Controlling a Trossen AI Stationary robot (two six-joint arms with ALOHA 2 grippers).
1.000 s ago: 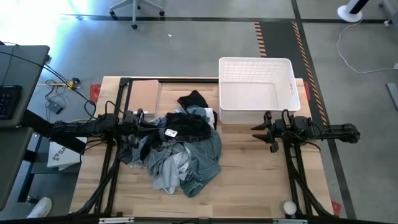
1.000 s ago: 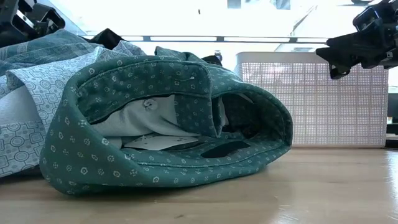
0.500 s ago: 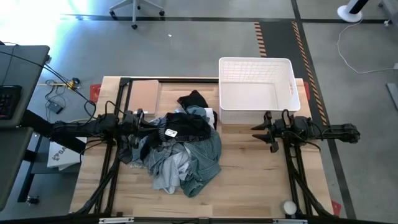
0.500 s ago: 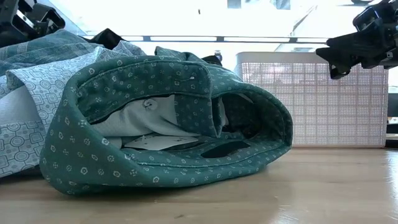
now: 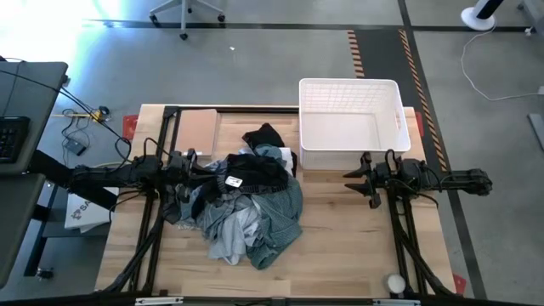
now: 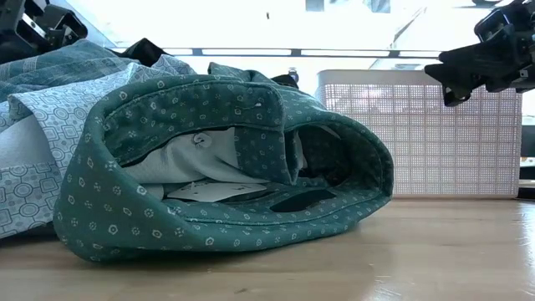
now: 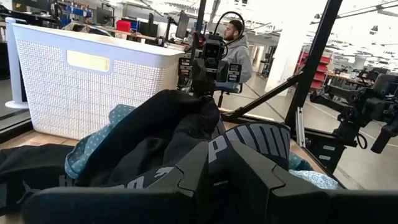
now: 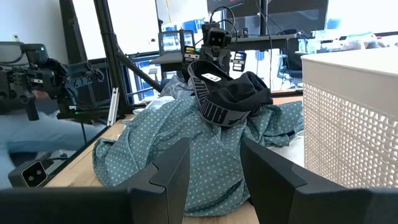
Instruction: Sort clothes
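No movement across the last second: clothes [image 5: 251, 204] heaped mid-table, basket [image 5: 350, 119] at far right edge holding nothing. Left gripper [image 5: 189, 172] at pile's left side, jaw state indeterminable; right gripper [image 5: 355, 180] well apart, jaws spread, unladen. Sorting apparently not begun.

Beside the left gripper [image 5: 197, 175] lies a soft black cloth top [image 5: 255, 172] with white letters. Under it sits a floppy green shirt [image 6: 226, 167] with tiny white dots. Near the right gripper [image 5: 355, 180] stands a white plastic basket [image 5: 350, 88] full of little holes.
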